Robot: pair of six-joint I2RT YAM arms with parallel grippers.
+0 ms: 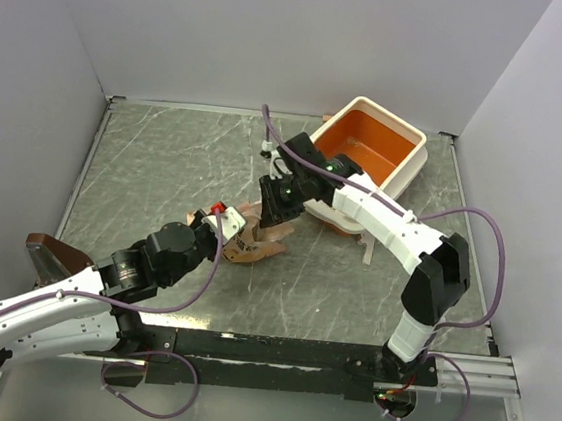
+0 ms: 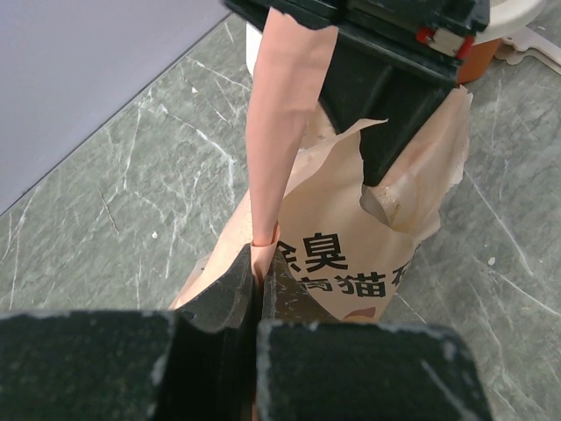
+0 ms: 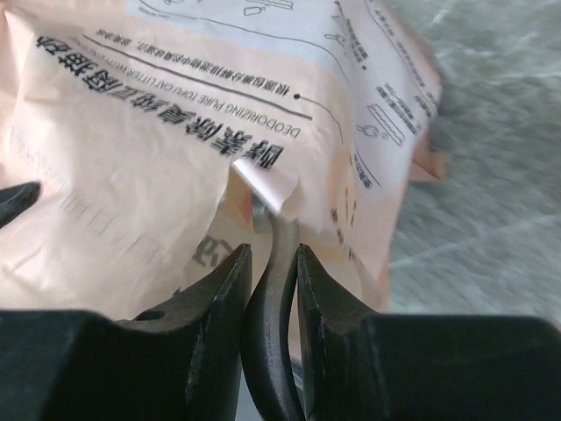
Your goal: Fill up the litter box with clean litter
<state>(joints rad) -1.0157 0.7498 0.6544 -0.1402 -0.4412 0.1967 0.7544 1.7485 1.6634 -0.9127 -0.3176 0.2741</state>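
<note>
at the far left edge a brown, flat-sided object [image 1: 50, 257] sits beside the left arm; what it is cannot be told. the bench [image 1: 166, 158] is a grey-green slab with pale marble-like veins. moving right, the left pincer [image 2: 260, 263] reaches toward the middle of the bench, its dark, scuffed fingers [image 2: 230, 289] pressed together on a narrow pink strip of paper [image 2: 276, 114] that rises from the bag. the paper bag [image 2: 351, 246] is pinkish-beige, creased and crumpled, printed with black characters, and its top edge is ragged and torn. it stands just in front of the left pincer. on its far side the right pincer [image 3: 273, 254] comes down from above, its black, smooth fingers [image 3: 219, 298] clamped on the bag's upper edge with a thin dark fold caught between them. further right and farther back, near the bench's rear right corner, lies the litter box [image 1: 373, 145], a rectangular plastic tray, glossy orange inside with a rounded cream-white rim. it lies beyond the right pincer, apart from both pincers and from the bag, and the white right forearm crosses in front of its near end.
</note>
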